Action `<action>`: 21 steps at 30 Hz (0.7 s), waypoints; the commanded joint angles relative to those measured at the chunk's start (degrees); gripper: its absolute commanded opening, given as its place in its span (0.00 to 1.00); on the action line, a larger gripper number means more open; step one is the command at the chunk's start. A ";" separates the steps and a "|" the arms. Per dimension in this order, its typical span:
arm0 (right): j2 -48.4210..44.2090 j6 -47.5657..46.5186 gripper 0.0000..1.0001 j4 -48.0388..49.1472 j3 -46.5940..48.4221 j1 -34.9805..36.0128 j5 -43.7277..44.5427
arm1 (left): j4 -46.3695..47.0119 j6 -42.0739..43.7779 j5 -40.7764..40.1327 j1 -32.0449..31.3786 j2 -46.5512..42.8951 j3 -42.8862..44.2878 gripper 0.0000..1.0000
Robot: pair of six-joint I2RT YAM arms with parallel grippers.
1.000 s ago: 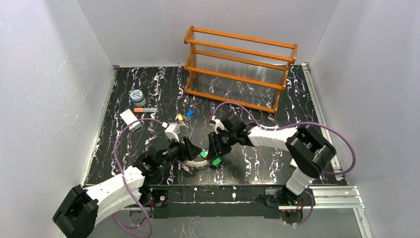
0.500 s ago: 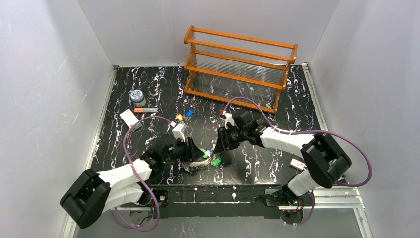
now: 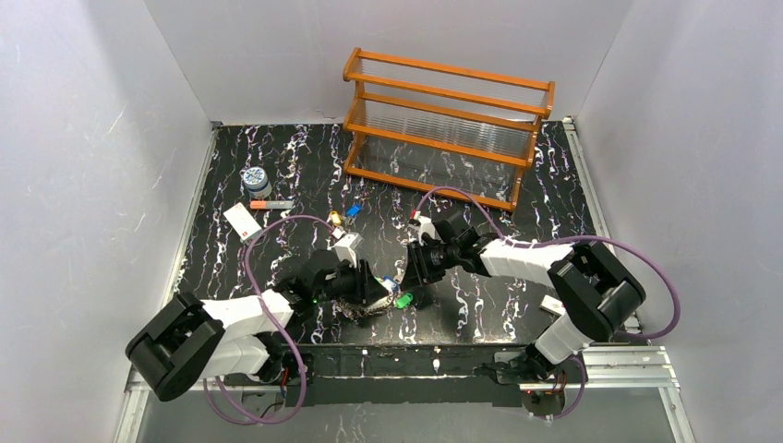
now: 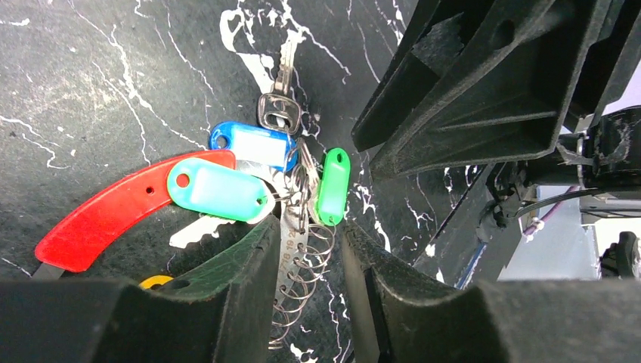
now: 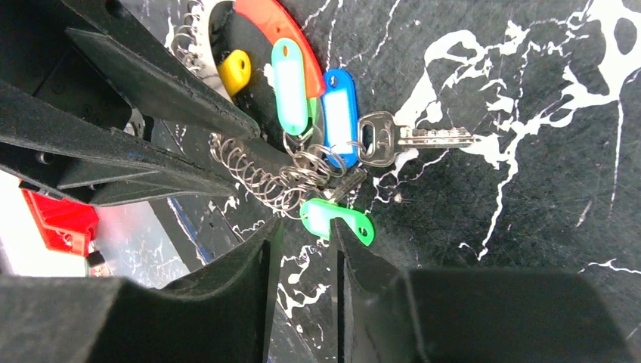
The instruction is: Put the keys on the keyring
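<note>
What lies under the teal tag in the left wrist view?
The teal tag overlaps one end of the red piece and an edge of the blue tag. A silver key blade pokes out beneath; its head is covered.

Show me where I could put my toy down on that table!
Bare table lies between the jar and the rack, and again at the front right, before the right arm. It's crowded at the front middle, where the left hand and right hand meet over the keys, and by the card.
</note>
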 commanded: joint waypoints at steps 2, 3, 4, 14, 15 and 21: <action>2.30 -0.31 0.34 1.38 3.50 -0.11 -1.38 | 1.73 0.08 -2.01 -1.28 2.32 1.54 0.33; 2.42 -0.31 0.34 1.27 3.74 -0.13 -1.40 | 1.89 0.10 -2.02 -1.53 2.80 1.80 0.32; 2.37 -0.23 0.33 1.18 3.83 -0.15 -1.30 | 2.13 0.04 -2.11 -1.92 3.33 1.98 0.32; 1.80 -0.40 0.32 0.54 3.10 -0.18 -0.28 | 3.27 1.43 -3.39 -4.78 6.36 3.38 0.25; 1.88 -0.40 0.31 0.50 3.17 -0.11 -0.24 | 3.27 1.62 -3.53 -4.86 6.82 3.48 0.25; 1.88 -0.53 0.32 0.12 3.53 -0.16 -0.20 | 3.30 1.93 -4.15 -5.65 8.66 4.18 0.23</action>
